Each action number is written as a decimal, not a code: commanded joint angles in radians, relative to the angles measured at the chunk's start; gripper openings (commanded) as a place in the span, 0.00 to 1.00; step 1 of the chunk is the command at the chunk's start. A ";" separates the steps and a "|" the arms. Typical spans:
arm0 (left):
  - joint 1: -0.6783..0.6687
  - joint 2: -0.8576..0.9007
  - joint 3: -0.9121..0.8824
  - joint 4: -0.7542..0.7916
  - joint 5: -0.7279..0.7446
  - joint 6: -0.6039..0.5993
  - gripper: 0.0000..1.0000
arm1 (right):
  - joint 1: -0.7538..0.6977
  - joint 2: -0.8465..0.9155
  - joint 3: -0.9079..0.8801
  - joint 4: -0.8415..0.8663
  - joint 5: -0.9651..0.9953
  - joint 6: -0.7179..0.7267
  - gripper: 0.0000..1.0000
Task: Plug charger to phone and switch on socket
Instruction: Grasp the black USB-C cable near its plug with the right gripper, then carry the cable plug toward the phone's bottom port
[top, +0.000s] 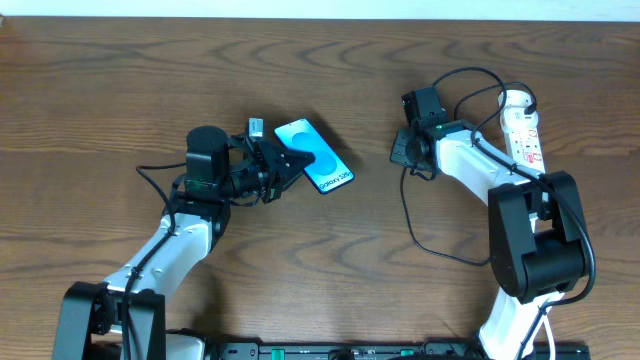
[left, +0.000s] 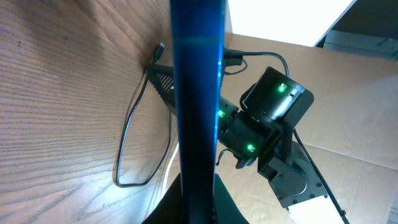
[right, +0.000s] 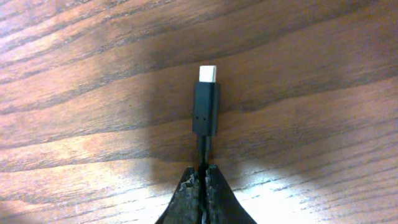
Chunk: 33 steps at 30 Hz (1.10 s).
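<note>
Pinching the limp, light charger (right: 206, 109) just behind its stiff plug serves you well: your right gripper (right: 200, 180) is closed there, toward the counter's far right corner. Your left gripper (top: 285, 163) clamps the phone (top: 325, 165), probably slick and fragile, mid-counter toward the far edge.

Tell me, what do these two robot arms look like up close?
The left arm and right arm have white tube-like links joined by bulky black joint housings. The left gripper and right gripper are black, each with two tapered fingers. Black cables run alongside, and small green lights glow on the joints.
</note>
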 joint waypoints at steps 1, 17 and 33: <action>0.001 -0.013 0.027 0.011 0.035 0.024 0.07 | 0.011 0.039 -0.035 -0.017 -0.037 0.005 0.01; 0.001 -0.013 0.027 0.029 0.092 0.026 0.08 | -0.111 -0.036 -0.031 -0.041 -0.686 -0.325 0.01; 0.001 0.029 0.122 0.224 0.147 0.089 0.07 | -0.301 -0.292 -0.031 -0.839 -1.154 -1.144 0.01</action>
